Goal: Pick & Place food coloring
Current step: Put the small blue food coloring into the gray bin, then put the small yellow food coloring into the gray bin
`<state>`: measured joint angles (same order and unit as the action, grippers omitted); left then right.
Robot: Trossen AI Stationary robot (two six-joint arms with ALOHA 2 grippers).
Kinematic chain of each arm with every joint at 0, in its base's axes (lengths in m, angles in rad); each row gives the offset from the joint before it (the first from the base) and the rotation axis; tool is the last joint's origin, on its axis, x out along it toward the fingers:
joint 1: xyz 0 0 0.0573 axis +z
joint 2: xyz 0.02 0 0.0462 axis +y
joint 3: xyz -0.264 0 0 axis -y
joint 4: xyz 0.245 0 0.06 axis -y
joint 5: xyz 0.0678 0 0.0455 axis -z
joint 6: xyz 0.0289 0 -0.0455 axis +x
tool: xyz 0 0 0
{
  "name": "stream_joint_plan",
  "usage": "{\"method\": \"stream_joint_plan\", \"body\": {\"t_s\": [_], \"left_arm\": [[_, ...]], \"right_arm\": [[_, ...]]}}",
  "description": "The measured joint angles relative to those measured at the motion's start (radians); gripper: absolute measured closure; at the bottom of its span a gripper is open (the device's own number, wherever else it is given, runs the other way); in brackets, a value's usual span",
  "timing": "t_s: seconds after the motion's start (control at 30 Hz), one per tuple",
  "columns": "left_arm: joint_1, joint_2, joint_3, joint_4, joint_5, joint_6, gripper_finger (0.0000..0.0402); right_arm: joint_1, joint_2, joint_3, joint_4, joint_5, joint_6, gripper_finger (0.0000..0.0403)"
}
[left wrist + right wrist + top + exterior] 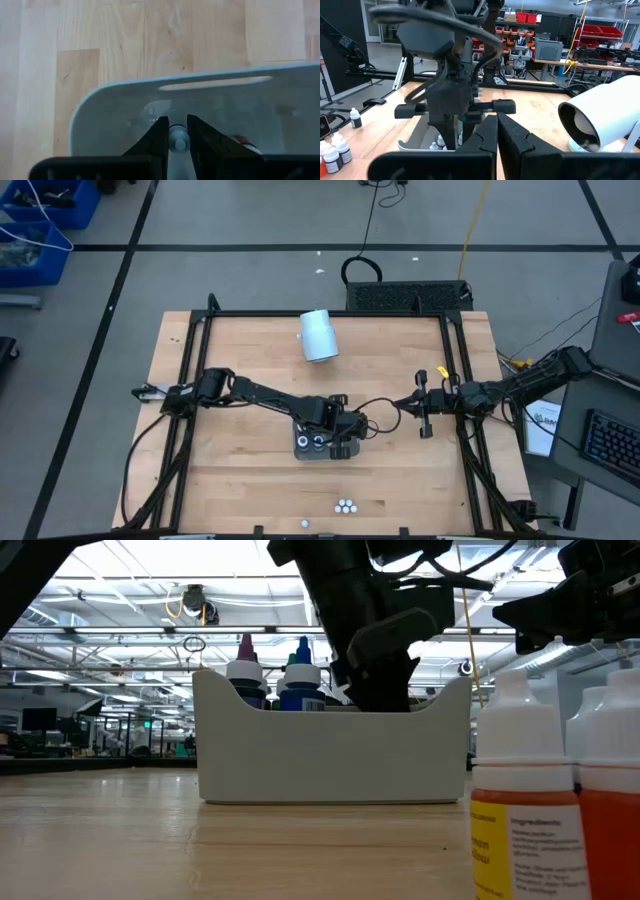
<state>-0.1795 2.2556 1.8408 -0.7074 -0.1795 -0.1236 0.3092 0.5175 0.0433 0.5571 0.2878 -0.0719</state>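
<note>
A grey tray [322, 443] stands on the wooden table, and in the low view [330, 750] it holds upright food coloring bottles with purple [245, 665] and blue [302, 665] tips. My left gripper [345, 444] reaches down into the tray's right part and is shut on a small bottle [178, 141]. Other small white-capped bottles [345, 505] stand near the table's near edge; in the low view they are large, one yellow [520, 800] and one orange [612, 790]. My right gripper [425, 420] hovers shut and empty to the right of the tray. My left gripper pinches the bottle's white top [178, 134] between its two fingers [159, 137]. The fingers come from above, pointing down into the tray. The tray wall hides the bottle's lower part in the low view, so I cannot tell whether it stands on the tray floor.
A big pale-blue cylinder [319, 335] lies on its side at the table's far middle. A black frame [190, 380] runs along the table's edges. One more small bottle [305, 523] stands at the near edge. There is bare wood to the left of the tray.
</note>
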Motion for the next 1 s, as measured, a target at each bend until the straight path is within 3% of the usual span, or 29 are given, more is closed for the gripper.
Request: {"method": "stream_joint_plan", "body": {"t_s": [0.33,0.57,0.73,0.83,0.9,1.0], "left_arm": [[0.003,0.000,0.000,0.006,0.022,0.020,0.0284],[0.004,-0.017,0.000,0.042,0.022,0.055,0.0263],[-0.012,-0.114,0.000,0.001,0.022,0.081,0.0257],[-0.040,-0.215,0.000,-0.149,0.019,0.095,0.0258],[-0.065,-0.294,0.000,-0.292,-0.046,0.063,0.0268],[-0.110,-0.433,-0.002,-0.479,-0.253,-0.034,0.0306]], "right_arm": [[0.000,0.000,0.000,0.000,0.000,0.000,0.0403],[0.000,0.000,0.000,0.000,0.000,-0.004,0.0403],[0.000,0.000,0.000,0.000,0.000,-0.005,0.0403],[0.000,0.000,0.000,0.000,0.000,-0.005,0.0403],[0.000,0.000,0.000,-0.001,-0.001,-0.005,0.0403],[0.000,0.000,0.000,-0.002,-0.001,-0.005,0.0403]]}}
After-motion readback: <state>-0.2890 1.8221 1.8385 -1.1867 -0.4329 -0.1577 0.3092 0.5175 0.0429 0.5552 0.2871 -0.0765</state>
